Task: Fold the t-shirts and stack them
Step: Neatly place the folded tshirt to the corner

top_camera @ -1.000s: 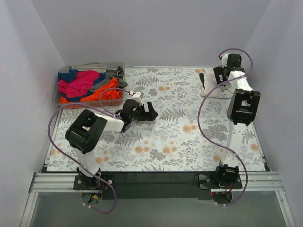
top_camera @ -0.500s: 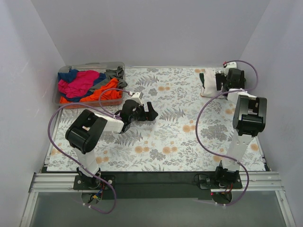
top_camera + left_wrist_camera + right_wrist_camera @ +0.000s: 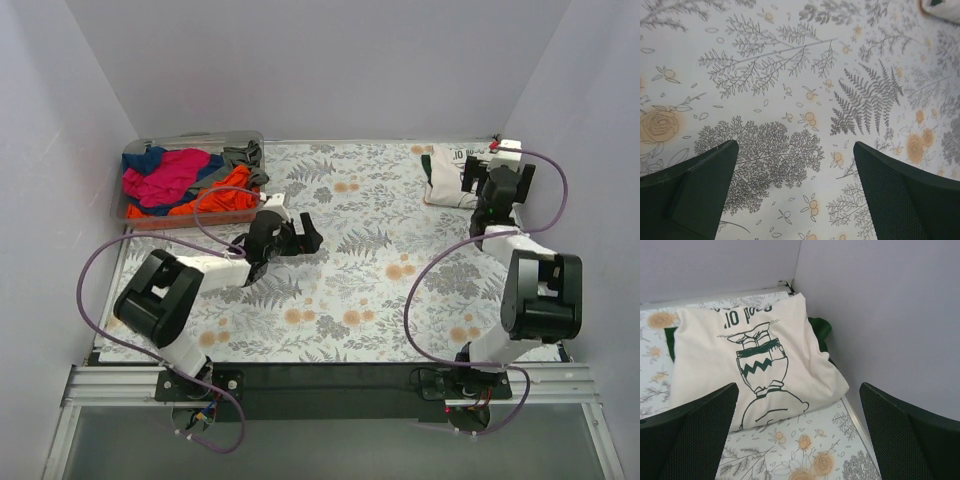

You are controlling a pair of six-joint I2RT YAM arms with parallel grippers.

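At the far left, a clear bin (image 3: pixel 200 138) holds crumpled magenta, orange, blue and grey t-shirts (image 3: pixel 185 180). The left gripper (image 3: pixel 795 147) hovers wide open over the flowered table (image 3: pixel 360 290). In the far right corner, the right gripper (image 3: pixel 798 387), jaws wide and empty, hangs above a folded cream t-shirt (image 3: pixel 755 355).

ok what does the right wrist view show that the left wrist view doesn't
Right wrist only: the folded cream t-shirt with a dark green print, lying in the corner against the wall. Left wrist only: a large fern motif, plus a pale sliver at the top right edge, too little to identify. Both: the floral mat, and an open gripper holding nothing, the right gripper and the left gripper.
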